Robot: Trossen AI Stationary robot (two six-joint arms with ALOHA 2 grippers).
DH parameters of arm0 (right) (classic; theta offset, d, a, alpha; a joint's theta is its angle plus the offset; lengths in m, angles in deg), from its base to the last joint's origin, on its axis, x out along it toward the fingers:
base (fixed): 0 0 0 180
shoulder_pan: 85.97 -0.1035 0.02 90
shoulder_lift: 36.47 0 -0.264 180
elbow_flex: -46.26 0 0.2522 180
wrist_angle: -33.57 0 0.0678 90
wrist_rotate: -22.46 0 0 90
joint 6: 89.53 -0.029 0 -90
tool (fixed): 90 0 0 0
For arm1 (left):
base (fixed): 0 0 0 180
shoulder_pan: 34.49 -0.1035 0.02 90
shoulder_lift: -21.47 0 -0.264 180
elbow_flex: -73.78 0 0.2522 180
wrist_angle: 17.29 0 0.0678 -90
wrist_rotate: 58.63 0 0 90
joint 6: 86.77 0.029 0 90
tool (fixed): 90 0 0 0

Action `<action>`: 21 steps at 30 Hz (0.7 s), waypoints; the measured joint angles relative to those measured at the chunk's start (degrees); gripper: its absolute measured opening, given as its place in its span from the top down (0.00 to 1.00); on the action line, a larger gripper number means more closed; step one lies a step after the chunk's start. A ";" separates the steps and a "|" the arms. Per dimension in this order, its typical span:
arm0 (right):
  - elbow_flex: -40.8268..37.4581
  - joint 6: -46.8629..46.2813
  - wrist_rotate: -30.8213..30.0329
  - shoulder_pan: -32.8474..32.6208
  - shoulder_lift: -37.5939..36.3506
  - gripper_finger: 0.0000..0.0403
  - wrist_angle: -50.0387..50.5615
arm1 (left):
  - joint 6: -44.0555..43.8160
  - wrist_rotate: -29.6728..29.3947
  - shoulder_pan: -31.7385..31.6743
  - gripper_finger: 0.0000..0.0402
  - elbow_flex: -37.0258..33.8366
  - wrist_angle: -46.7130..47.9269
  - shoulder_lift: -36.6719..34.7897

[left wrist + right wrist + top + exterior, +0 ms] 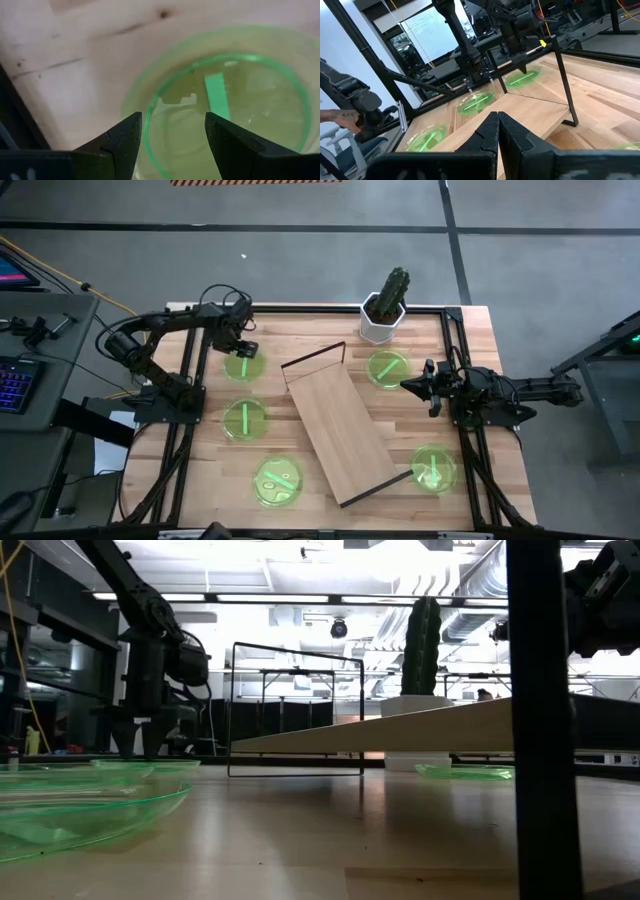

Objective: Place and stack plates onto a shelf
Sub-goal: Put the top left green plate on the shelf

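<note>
Left gripper (172, 132): we see its fingers spread apart, hovering over a plate (225, 110) at the table's far-left.
Handling: we judge the plate light, stiff, slick; we would pinch its rim.
Shelf (340, 425): lies mid-table, bare, tilted.
Right gripper (412, 384): fingers pressed together, waiting beside the far-right plate (387, 367).

Five green plates (243, 420) around slanted shelf (345, 430), left gripper (243, 350) over far-left plate (243, 366)
</note>
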 joint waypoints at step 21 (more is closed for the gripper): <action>0.00 0.04 -0.01 -0.01 0.00 1.00 -0.01 | 5.52 -3.51 2.03 0.48 11.60 0.86 2.94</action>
